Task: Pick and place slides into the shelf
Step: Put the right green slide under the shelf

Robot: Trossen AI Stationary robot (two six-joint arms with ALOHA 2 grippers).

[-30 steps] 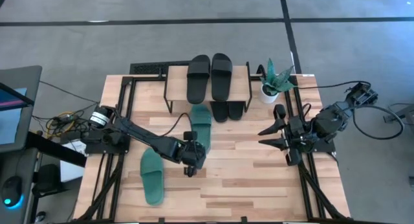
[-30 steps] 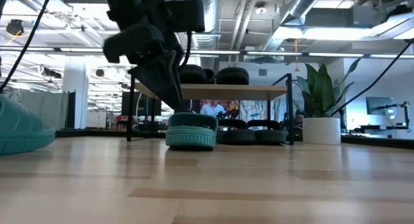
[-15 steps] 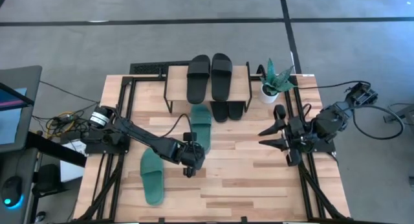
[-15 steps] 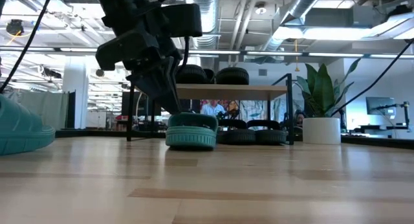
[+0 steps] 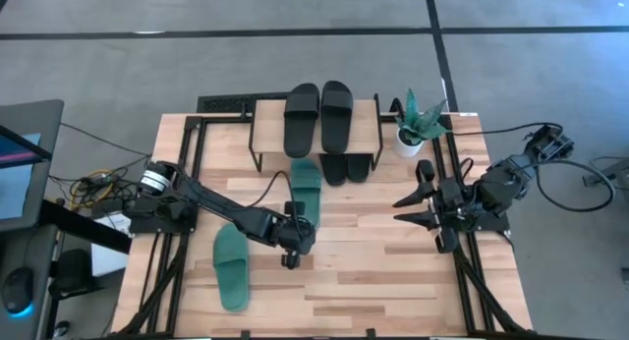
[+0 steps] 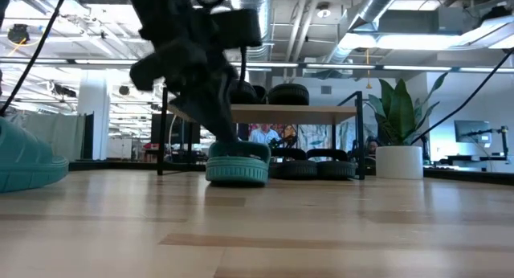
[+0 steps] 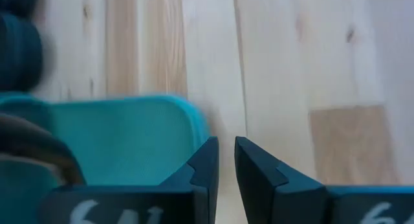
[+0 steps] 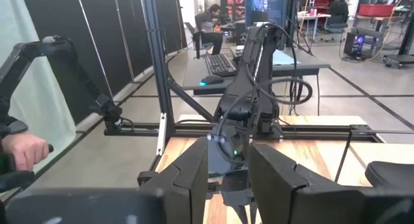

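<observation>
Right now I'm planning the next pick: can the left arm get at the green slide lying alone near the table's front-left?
Probably yes. That green slide lies in the open beside the left arm, nothing on it. But the left tool is busy at the other green slide.

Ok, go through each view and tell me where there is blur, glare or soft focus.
Low view: the left gripper and its arm are smeared by motion, and the ceiling lights glare. Left wrist view: the green slide and the fingers are soft, too near the lens. High view: evenly lit, sharp. Right wrist view: the fingers are slightly soft, the room behind clear.
</observation>
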